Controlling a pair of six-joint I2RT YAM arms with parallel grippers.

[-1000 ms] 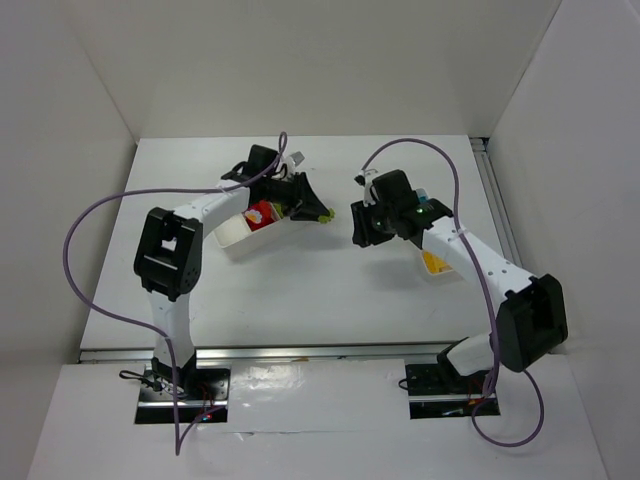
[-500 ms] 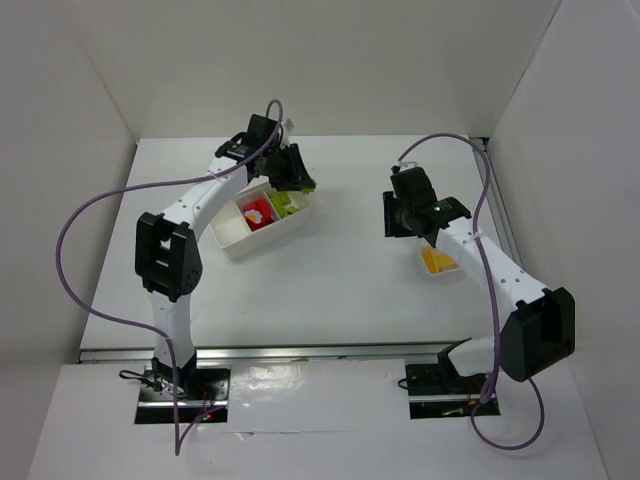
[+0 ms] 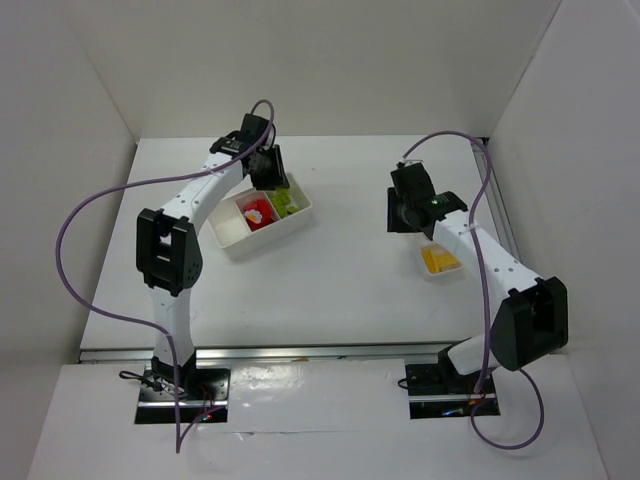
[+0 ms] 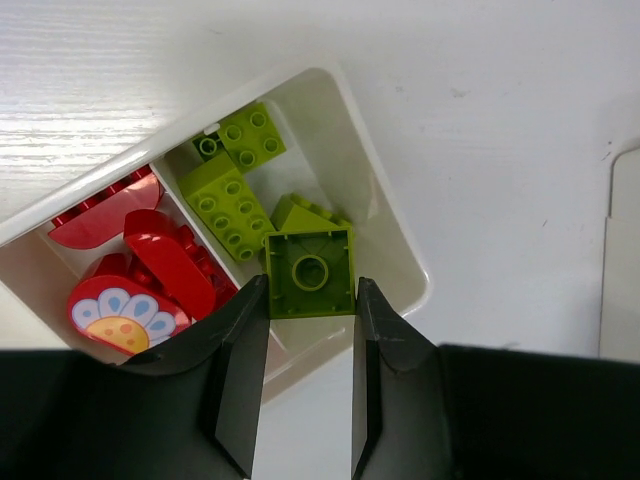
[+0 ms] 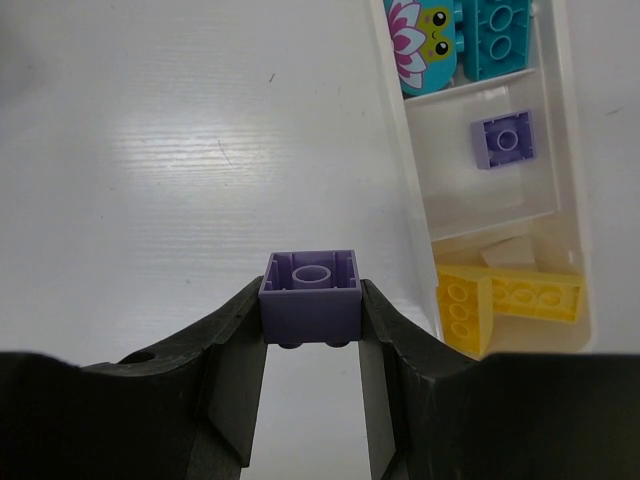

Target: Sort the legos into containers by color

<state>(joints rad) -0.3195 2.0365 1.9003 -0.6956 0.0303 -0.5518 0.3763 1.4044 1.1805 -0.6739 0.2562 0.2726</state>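
Observation:
My left gripper (image 4: 311, 290) is shut on a lime green brick (image 4: 310, 270) and holds it above the green compartment of the wide white tray (image 4: 418, 288). That compartment holds several lime bricks (image 4: 228, 205). The one beside it holds red bricks (image 4: 165, 255) and a flower-printed piece (image 4: 118, 315). My right gripper (image 5: 311, 300) is shut on a purple brick (image 5: 311, 295) above bare table, left of the narrow tray (image 5: 398, 150). That tray holds cyan bricks (image 5: 500, 35), a purple brick (image 5: 504, 139) and yellow bricks (image 5: 510, 300). In the top view the left gripper (image 3: 268, 170) is over the wide tray (image 3: 275, 240).
In the top view the right gripper (image 3: 404, 208) hangs just left of the narrow tray (image 3: 443, 274). The wide tray's near-left compartment (image 3: 228, 232) holds nothing. White walls close in the table on the left, back and right.
The left gripper has carried the lime brick back and left, from right of the wide tray to over it. The right gripper has carried the purple brick right, toward the narrow tray.

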